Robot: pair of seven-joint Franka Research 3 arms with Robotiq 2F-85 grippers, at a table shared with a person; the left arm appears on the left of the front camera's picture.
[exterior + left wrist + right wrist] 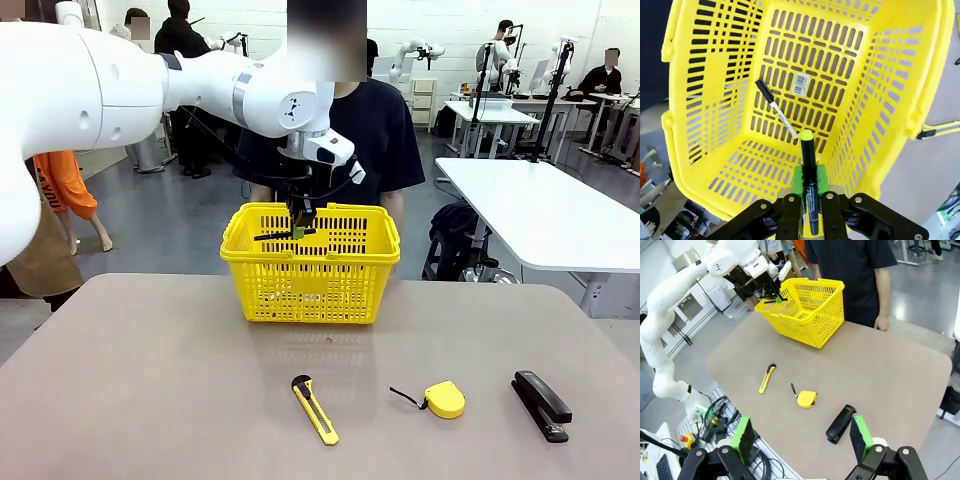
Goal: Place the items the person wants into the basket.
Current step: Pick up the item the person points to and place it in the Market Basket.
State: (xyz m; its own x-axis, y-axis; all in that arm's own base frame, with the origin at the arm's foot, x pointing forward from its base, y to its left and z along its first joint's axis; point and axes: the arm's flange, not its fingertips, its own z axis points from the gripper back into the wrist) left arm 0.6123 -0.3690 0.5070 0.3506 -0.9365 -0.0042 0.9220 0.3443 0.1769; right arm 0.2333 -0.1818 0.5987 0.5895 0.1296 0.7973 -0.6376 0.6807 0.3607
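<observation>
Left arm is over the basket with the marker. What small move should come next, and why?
Probably open the left gripper and let the marker drop. The gripper is shut on the marker, which hangs inside the rim of the basket, over its slotted floor where the pen lies. Nothing directly below seems to block the fall.

The basket runs past the top edge, its rim hiding part of the box cutter.
</observation>
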